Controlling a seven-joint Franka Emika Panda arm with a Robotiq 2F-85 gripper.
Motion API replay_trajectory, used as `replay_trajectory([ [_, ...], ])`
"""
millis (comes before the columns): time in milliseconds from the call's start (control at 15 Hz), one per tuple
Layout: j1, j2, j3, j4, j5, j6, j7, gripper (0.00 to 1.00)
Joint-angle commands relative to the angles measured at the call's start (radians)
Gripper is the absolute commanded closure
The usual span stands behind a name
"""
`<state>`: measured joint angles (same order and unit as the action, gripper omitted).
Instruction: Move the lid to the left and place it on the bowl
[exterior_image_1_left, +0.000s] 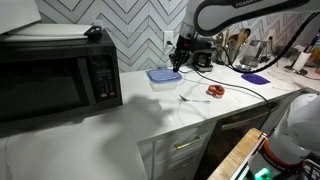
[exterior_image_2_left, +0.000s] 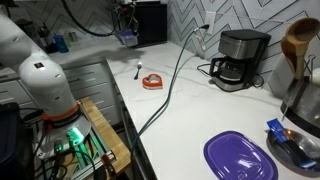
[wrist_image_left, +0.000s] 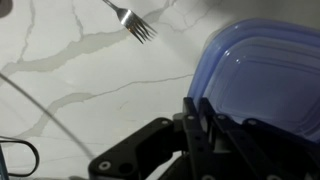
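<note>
The translucent blue lid (exterior_image_1_left: 163, 73) is held in my gripper above the white counter beside the microwave, seemingly with a bluish bowl (exterior_image_1_left: 160, 84) under it; I cannot clearly tell the two apart. In the wrist view the lid (wrist_image_left: 262, 70) fills the right side. My gripper (exterior_image_1_left: 178, 62) is at the lid's right edge, and its black fingers (wrist_image_left: 197, 112) are pressed together on the lid's rim. In an exterior view the gripper (exterior_image_2_left: 125, 36) is small and far off at the top.
A fork (exterior_image_1_left: 188, 98) (wrist_image_left: 136, 22) lies on the counter near the lid. Also on the counter are a small red object (exterior_image_1_left: 215, 91) (exterior_image_2_left: 151, 81), a dark purple flat dish (exterior_image_1_left: 254, 77) (exterior_image_2_left: 240, 157), a black microwave (exterior_image_1_left: 55, 75), a coffee maker (exterior_image_2_left: 240, 58) and cables.
</note>
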<state>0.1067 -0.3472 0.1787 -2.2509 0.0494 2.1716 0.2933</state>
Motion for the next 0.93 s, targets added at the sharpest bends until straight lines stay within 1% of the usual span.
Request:
replay_trajectory([
  [0,-0.001,0.000,0.001,0.001,0.000,-0.002,-0.001,0.98],
  [67,0.008,0.018,0.003,0.016,0.009,0.002,-0.016,0.98],
  [200,0.024,0.064,0.022,0.062,0.008,-0.031,-0.026,0.98],
  [600,0.091,0.195,0.092,0.177,0.014,-0.090,-0.015,0.98],
  [867,0.131,0.288,0.122,0.254,0.015,-0.112,-0.016,0.98],
])
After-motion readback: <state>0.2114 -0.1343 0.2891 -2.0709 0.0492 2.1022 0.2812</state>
